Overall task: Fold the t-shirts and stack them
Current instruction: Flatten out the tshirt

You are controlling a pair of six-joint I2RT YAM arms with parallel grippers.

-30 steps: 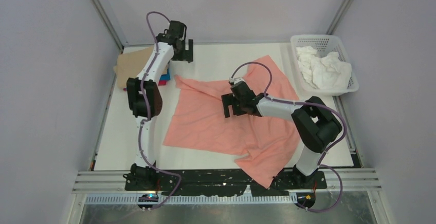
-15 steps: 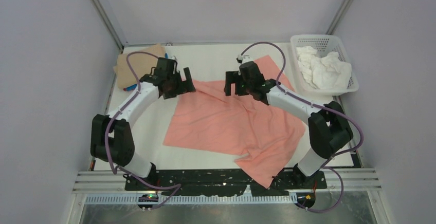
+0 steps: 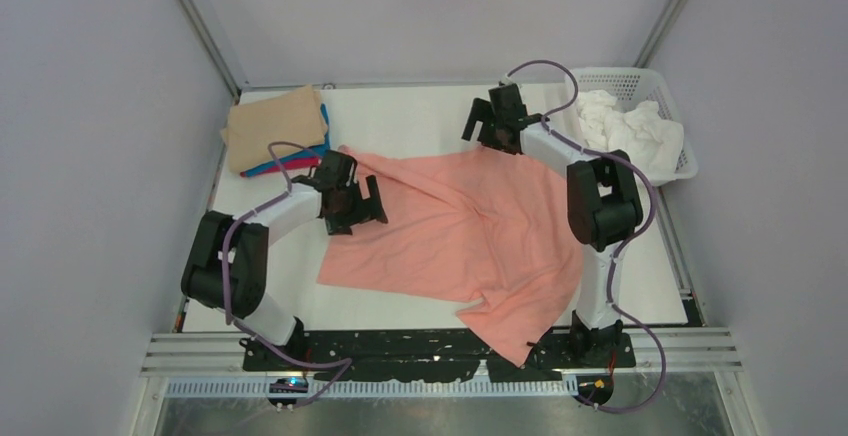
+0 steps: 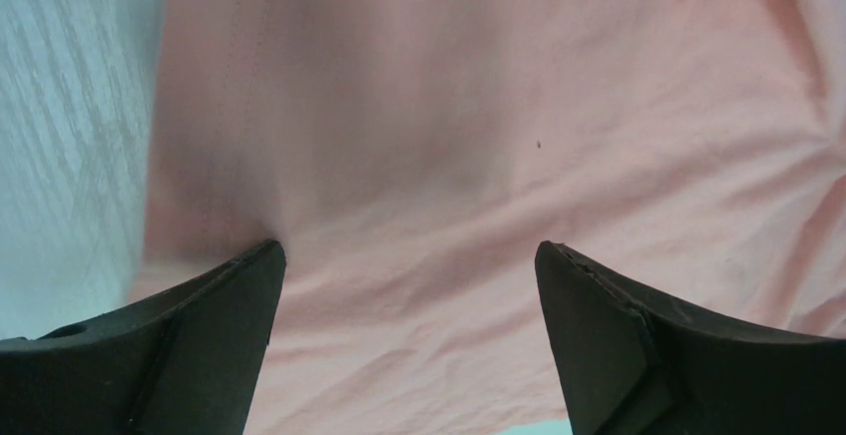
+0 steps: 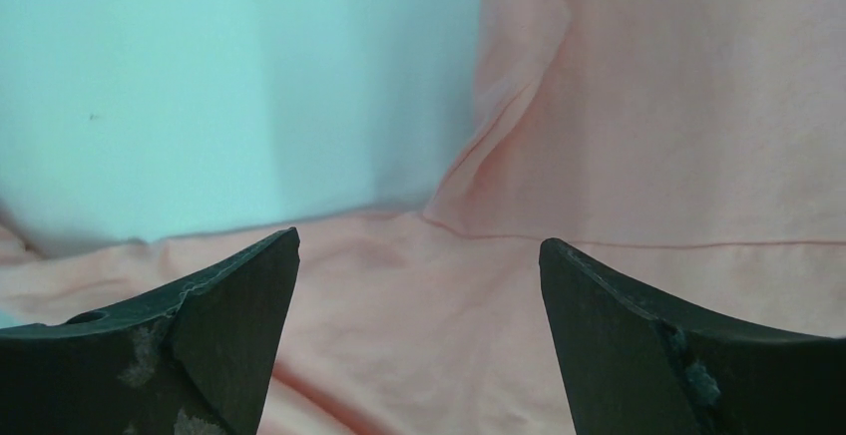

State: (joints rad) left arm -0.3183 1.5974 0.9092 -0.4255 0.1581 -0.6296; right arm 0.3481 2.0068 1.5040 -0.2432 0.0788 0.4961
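Lying spread over the middle of the bench (image 3: pixel 410 116): the salmon-pink t-shirt (image 3: pixel 450 226), open and rumpled, with a raised crease running across its far half. Its near corner hangs over the bench's front edge, by the right arm's base.

Left end effector (image 3: pixel 360 211) is over the shirt's far-left part. It is released, with the jaws spread wide. Left wrist view: left end effector (image 4: pixel 409 255) has pink cloth filling the gap between its fingers and a strip of bare bench off to the left. Cannot tell whether the fingertips touch the cloth.

Right end effector (image 3: pixel 492 134) is at the shirt's far edge. It is also released, gripping nothing. Right wrist view: right end effector (image 5: pixel 419 245) looks down on a stitched hem line and a turned-over flap, with bare bench beyond.

Folded stack at the far-left corner: tan t-shirt (image 3: pixel 272 126) on top, with the blue t-shirt (image 3: pixel 324 128) and magenta t-shirt (image 3: pixel 306 163) showing as edges beneath. The stack is near the pink shirt's far-left corner.

White lattice basket (image 3: pixel 640 81) sits at the far right and holds crumpled white cloth (image 3: pixel 630 136).
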